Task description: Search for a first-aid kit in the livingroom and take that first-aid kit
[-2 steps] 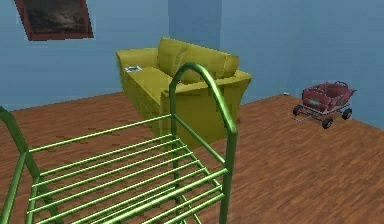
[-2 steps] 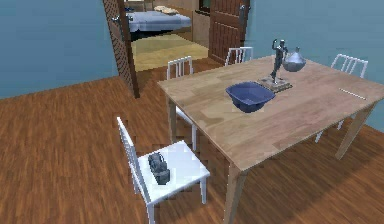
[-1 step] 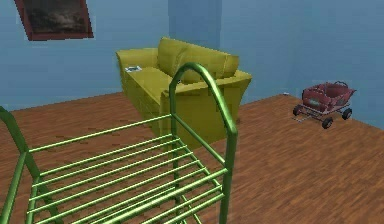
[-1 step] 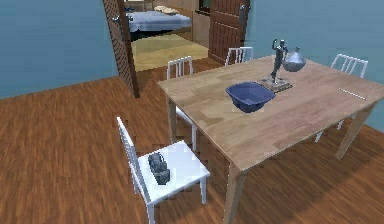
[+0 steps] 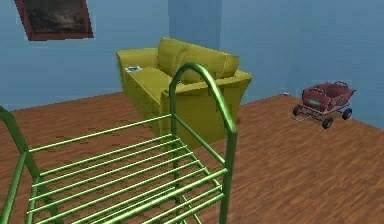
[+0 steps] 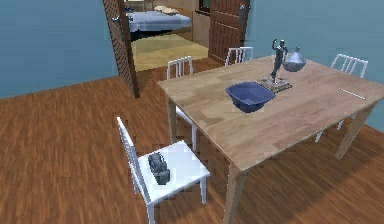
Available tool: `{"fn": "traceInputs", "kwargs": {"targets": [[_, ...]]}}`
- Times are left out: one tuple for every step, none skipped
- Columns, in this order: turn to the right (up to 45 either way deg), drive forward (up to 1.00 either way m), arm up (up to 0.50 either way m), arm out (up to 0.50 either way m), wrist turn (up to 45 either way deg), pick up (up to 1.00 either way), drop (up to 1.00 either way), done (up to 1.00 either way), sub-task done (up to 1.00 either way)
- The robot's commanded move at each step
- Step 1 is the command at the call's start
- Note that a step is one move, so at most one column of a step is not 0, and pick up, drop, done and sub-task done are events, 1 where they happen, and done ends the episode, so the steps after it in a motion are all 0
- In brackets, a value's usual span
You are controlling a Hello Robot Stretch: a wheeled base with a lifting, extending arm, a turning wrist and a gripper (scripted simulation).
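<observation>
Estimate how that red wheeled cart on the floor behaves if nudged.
The red cart stands on wheels on smooth wood floor, so it would probably roll away. Its body sits high over the wheels, so a side push might tip it.

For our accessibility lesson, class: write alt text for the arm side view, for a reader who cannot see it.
A wooden dining table holds a blue bowl and a dark statuette. A small dark object lies on the seat of the nearest white chair; behind, an open doorway shows a bed.
</observation>
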Motion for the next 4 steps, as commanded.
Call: {"fn": "traceInputs", "kwargs": {"targets": [[0.0, 0.00, 0.00, 0.50, 0.0, 0.00, 0.00, 0.00, 0.00], [0.0, 0.00, 0.00, 0.00, 45.0, 0.00, 0.00, 0.00, 0.00], [0.0, 0.00, 0.00, 0.00, 45.0, 0.00, 0.00, 0.00, 0.00], [0.0, 0.00, 0.00, 0.00, 42.0, 0.00, 0.00, 0.00, 0.00]]}}
